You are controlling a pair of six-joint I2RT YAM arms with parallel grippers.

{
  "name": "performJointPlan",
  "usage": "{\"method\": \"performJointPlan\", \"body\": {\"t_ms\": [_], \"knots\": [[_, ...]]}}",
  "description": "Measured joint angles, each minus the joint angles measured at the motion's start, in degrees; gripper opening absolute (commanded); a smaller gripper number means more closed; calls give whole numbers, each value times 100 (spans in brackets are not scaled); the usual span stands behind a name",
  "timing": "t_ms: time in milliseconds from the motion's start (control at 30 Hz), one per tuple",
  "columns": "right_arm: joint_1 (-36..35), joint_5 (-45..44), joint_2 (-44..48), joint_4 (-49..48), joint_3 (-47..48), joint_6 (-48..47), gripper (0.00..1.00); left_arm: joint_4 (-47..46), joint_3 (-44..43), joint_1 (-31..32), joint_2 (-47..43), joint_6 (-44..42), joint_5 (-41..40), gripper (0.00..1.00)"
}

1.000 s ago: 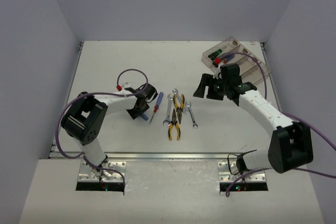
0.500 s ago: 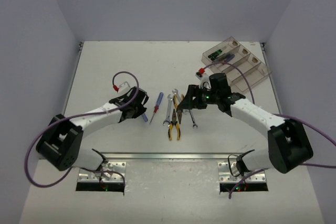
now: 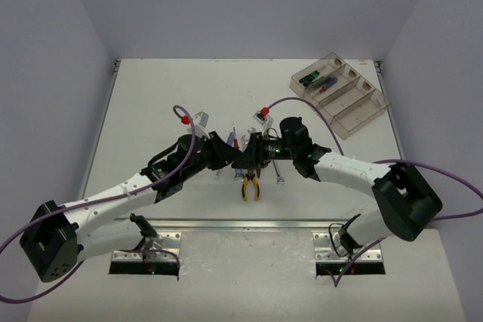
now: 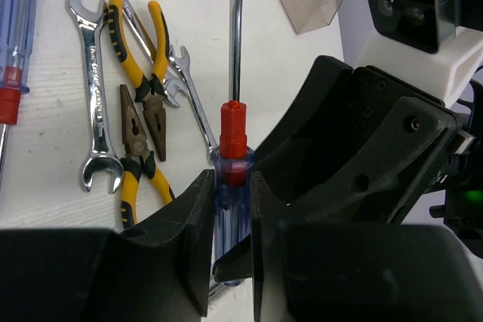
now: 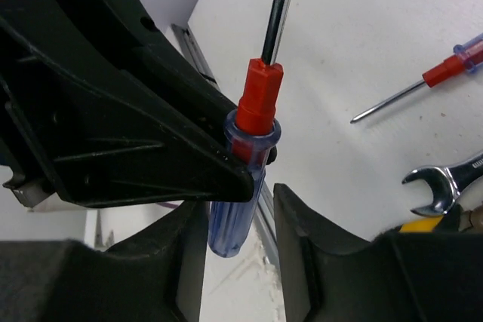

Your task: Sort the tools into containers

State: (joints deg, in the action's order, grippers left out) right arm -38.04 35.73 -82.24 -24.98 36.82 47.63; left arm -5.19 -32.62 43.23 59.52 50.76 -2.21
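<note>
- Blue-and-red screwdriver (image 4: 230,160) is held well above the pliers (image 3: 251,183).
- Left gripper (image 4: 230,194) is clamped tight on its blue handle.
- Right gripper (image 5: 240,216) straddles the same handle, jaws partly open with narrow gaps.
- Wrenches (image 4: 94,96) and a second screwdriver (image 4: 16,35) lie beside the pliers.
- Bin tray (image 3: 339,92) sits well apart from the pliers.

Bright, even light; soft shadows; glare on wrenches (image 4: 92,88); wrist-view foregrounds blurred.

- We see a screwdriver (image 4: 230,164) with a clear blue handle and a red collar.
- Left of that screwdriver lie yellow-and-black pliers (image 4: 136,122) and silver wrenches (image 4: 94,103).
- Beyond the screwdriver we see smoky clear containers (image 3: 339,90) on a white bench (image 3: 166,88).
</note>
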Motion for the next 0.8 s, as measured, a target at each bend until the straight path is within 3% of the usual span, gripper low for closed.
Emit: {"method": "performJointPlan", "body": {"t_ms": [67, 100, 133, 200, 233, 267, 367, 600, 800], "knots": [[-31, -46, 113, -106, -179, 86, 19, -95, 71, 56, 4, 15, 63, 0], [-41, -74, 162, -154, -253, 138, 8, -144, 102, 82, 6, 21, 84, 0], [-44, -108, 200, -198, -305, 203, 1, -196, 126, 104, 9, 26, 88, 6], [-42, -202, 271, -215, -384, 312, 0, -295, 155, 122, 12, 21, 78, 69], [-43, -252, 309, -204, -408, 340, 0, -310, 156, 129, 13, 16, 62, 94], [-49, -339, 353, -134, -417, 335, 0, -278, 141, 132, 13, 6, -22, 100], [-25, -770, 437, 137, -423, 324, 0, 17, -133, 151, 10, -34, -275, 100], [939, -2107, 583, 1770, -103, 214, 0, 2287, -1666, 256, -117, -257, -1779, 100], [2584, -3495, -428, 3169, 1764, 33, 0, 3560, -1809, 255, -848, -497, -2382, 100]]}}
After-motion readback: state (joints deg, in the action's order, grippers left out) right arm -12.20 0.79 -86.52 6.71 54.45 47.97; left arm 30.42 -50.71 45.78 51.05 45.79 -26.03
